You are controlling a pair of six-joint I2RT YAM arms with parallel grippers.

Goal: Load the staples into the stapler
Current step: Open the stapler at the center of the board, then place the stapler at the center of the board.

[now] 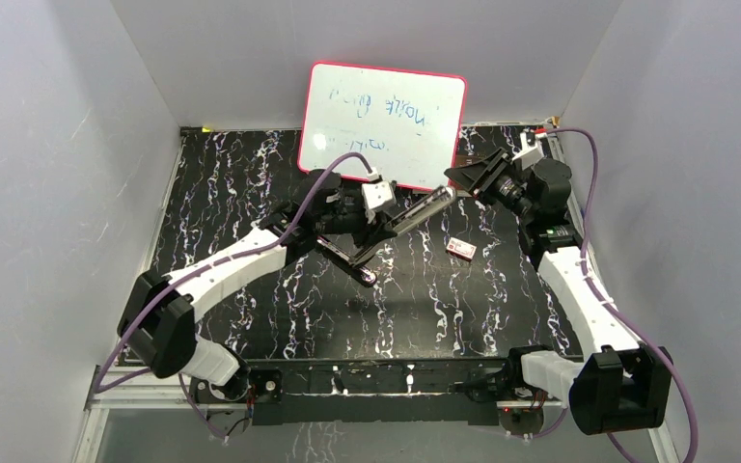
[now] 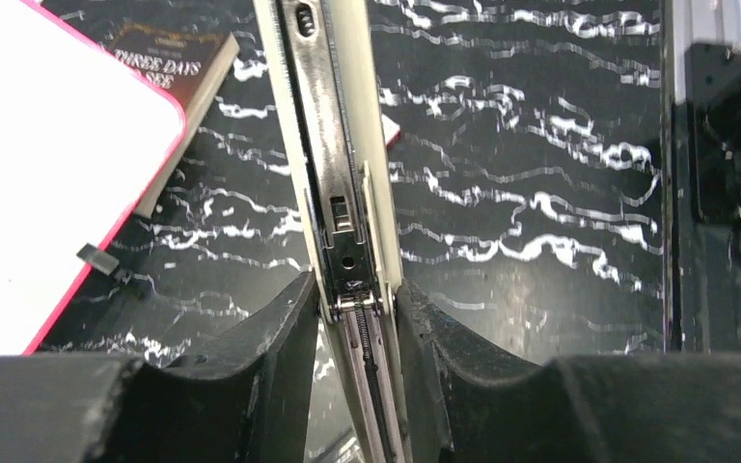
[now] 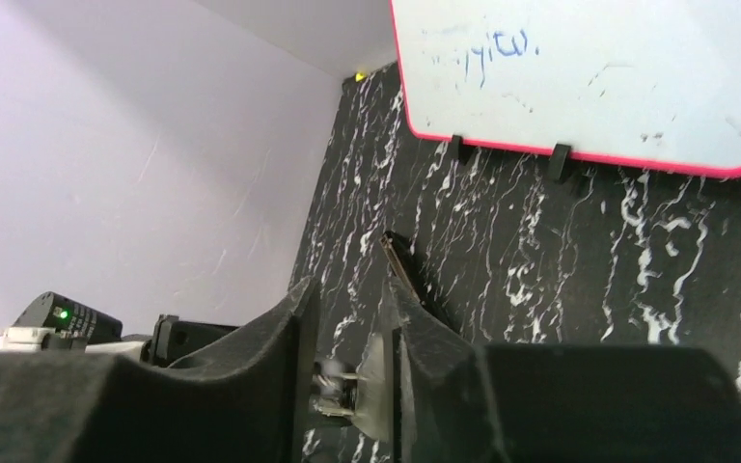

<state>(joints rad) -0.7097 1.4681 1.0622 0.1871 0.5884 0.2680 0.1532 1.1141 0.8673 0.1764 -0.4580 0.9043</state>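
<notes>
Two grippers meet above the middle of the worktop. There the left gripper is clenched on the shiny rail of the stapler, which is hinged open. The right gripper sits at the rail's far tip with a blurred metal bit between its fingers; whether it grips is unclear. Close behind, the whiteboard lines the far edge and partly hides a book. A small white box lies nearby, toward the right edge.

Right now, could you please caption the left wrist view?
Left fingers grip the open stapler by its metal rail.
</notes>
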